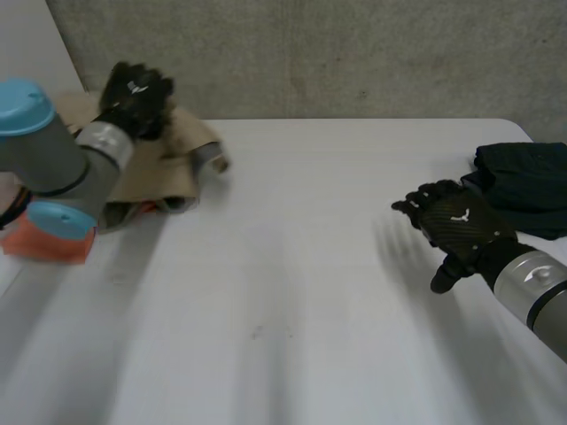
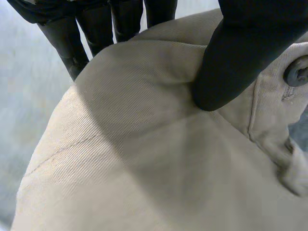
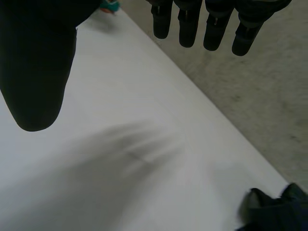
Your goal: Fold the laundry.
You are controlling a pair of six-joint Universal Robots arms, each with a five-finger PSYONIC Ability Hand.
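Observation:
A tan garment (image 1: 159, 168) with a dark button (image 2: 296, 72) hangs above the far left of the table. My left hand (image 1: 137, 96) holds it up. In the left wrist view its thumb (image 2: 236, 62) presses on one side of a raised fold of the tan cloth (image 2: 144, 144) and its fingers (image 2: 67, 38) curl down on the other side, pinching it. My right hand (image 1: 456, 226) hovers over the bare table at the right, fingers (image 3: 207, 24) straight and spread and nothing in it. A folded dark garment (image 1: 527, 181) lies just beyond it.
More laundry lies under and beside the tan garment, with an orange piece (image 1: 49, 239) at the left edge below my left arm. The white table (image 1: 292, 292) runs back to a grey wall. A dark garment's corner (image 3: 276, 211) lies past the right hand.

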